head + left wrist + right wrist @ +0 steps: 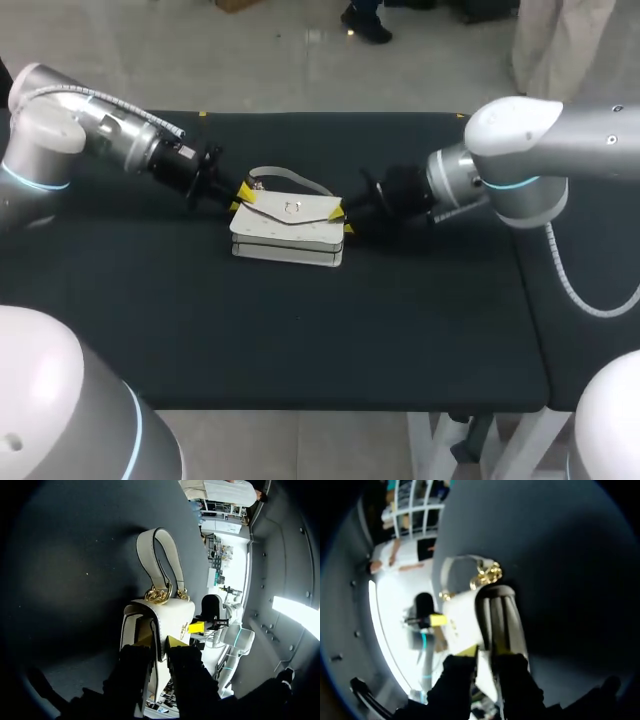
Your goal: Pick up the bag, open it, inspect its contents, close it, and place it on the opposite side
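The left gripper [243, 196] is pinching the nine o'clock end of the white bag [289, 232], which is resting near the middle of the black table [300, 345], its strap [145, 560] arching toward twelve o'clock. The right gripper [343, 218] is clamping its three o'clock end.

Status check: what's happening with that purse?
Left gripper, right gripper shut on bag ends. Bag on table, flap down. Nothing blocking.

The left arm [95, 128] comes in from the far left corner of the table [300, 350], the right arm [520, 150] from its right edge, both stretched low toward the middle. The left gripper [160, 641] and the right gripper [485, 650] face each other, each pinching one end of the bag [290, 228].
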`<state>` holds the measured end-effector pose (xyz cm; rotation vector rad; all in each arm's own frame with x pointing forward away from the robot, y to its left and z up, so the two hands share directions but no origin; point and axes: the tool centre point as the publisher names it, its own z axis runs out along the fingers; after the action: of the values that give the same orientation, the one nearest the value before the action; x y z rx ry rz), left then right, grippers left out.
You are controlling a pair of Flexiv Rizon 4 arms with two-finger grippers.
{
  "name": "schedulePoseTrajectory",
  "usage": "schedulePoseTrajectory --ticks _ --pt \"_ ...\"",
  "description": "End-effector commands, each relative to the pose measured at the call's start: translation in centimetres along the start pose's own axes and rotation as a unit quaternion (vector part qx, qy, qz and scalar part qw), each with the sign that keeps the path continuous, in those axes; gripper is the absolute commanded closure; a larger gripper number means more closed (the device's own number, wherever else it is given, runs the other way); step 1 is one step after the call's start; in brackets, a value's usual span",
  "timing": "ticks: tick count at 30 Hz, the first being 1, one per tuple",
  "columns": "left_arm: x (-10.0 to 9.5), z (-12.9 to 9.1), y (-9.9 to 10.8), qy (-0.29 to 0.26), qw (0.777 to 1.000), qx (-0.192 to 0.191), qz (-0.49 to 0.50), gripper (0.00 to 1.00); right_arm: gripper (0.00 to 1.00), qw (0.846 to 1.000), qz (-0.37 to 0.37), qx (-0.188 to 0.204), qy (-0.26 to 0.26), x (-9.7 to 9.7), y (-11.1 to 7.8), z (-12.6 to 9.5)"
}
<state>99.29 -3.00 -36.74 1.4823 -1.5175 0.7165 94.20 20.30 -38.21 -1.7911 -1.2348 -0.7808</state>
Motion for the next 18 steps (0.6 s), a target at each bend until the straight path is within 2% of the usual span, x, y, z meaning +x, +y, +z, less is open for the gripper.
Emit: schedulePoseTrajectory --ticks 1,2,3,4,5,6,14,15,16,17,18 --pt "-0.1 0.1 0.8 0.001 1.000 0.015 -0.001 0.84 1.00 1.000 0.002 -0.004 -0.001 -0.2 -0.3 0.2" --pt "0.1 0.0 1.1 0.002 1.000 0.016 0.001 0.52 1.00 1.000 0.002 -0.004 -0.001 -0.1 -0.3 0.1" --pt "0.3 -0.1 1.3 0.004 1.000 0.017 0.005 0.07 0.99 1.000 0.001 -0.005 0.000 0.0 -0.4 -0.1" --pt "0.5 -0.3 1.5 0.004 1.000 0.019 0.008 0.00 0.64 1.000 -0.001 -0.009 0.000 0.2 -0.5 -0.3" --pt "0.8 -0.5 1.8 0.007 1.000 0.019 0.011 0.00 0.20 1.000 -0.003 -0.011 0.000 0.4 -0.6 -0.5" --pt "1.1 -0.7 2.2 0.009 1.000 0.021 0.015 0.00 0.00 1.000 -0.005 -0.013 -0.001 0.5 -0.7 -0.7" --pt "2.5 -1.5 4.5 0.001 0.999 0.031 0.032 0.01 0.00 0.999 -0.013 -0.033 -0.017 0.9 -0.5 -2.6" --pt "2.4 -1.5 4.7 0.000 0.999 0.031 0.032 0.13 0.00 0.999 -0.013 -0.038 -0.020 0.9 -0.4 -2.9" --pt "2.4 -1.4 4.8 0.001 0.999 0.029 0.031 0.35 0.00 0.999 -0.013 -0.041 -0.020 0.8 -0.2 -3.2" --pt "2.3 -1.3 4.9 0.000 0.999 0.028 0.029 0.50 0.00 0.999 -0.013 -0.047 -0.024 0.8 -0.1 -3.5" --pt "2.2 -1.2 5.1 -0.003 0.999 0.027 0.027 0.55 0.00 0.998 -0.011 -0.053 -0.028 0.8 0.0 -3.8"
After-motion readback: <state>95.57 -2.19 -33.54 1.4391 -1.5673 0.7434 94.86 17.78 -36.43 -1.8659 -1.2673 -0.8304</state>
